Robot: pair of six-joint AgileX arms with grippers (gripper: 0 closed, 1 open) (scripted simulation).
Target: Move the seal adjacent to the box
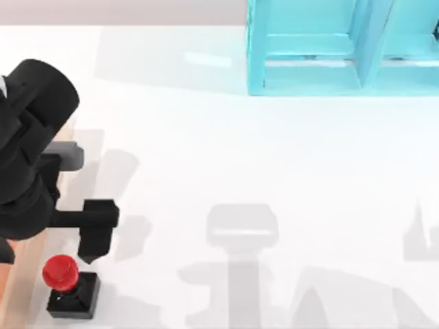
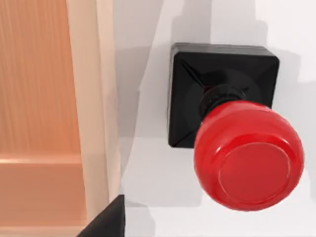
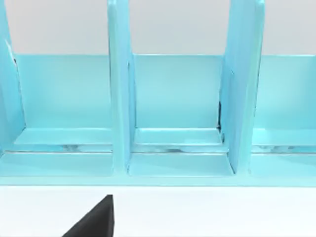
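The seal [image 1: 70,286] stood upright, red knob above black square base, beside the box [image 1: 20,274]; left gripper [image 1: 92,236] state unclear.

The seal [image 1: 70,284] has a glossy red round knob on a black square base. Beside it, the box [image 2: 91,98] has light tan walls and an orange-brown inside with a faint wood grain. The left arm [image 1: 31,147] is black with one grey part. The table [image 1: 226,157] is plain white, crossed by soft grey shadows. At the far right, the shelf [image 1: 309,75] is light blue throughout, its dividers and back panels alike.
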